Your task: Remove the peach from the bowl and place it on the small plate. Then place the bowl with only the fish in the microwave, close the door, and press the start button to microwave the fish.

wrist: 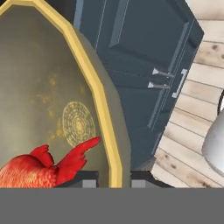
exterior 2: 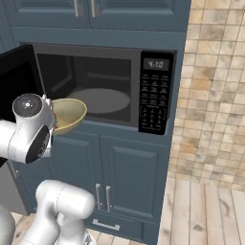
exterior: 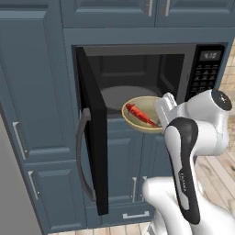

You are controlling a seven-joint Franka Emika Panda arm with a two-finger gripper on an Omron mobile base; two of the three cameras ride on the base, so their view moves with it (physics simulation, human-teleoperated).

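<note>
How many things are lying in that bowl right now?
1: a slender bright red fish lies across the shallow olive-tan bowl with the yellowish rim, held before the open black microwave. No peach shows inside.

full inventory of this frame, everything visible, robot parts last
bowl: 1, olive-tan with yellow rim, held in the air just in front of the microwave opening
fish: 1, bright red, lying inside the bowl
microwave: 1, black, built into the cabinets, keypad and display on its right side
door: 1, black with grey handle, swung open to the left
turntable: 1, grey, round, inside the microwave cavity
cabinets: several doors, blue, above, below and beside the microwave
wall tiles: tan, right of the cabinets
floor: light wood planks
arm: 1, white with dark joints
end effector: 1, dark finger tips astride the bowl's rim
</note>
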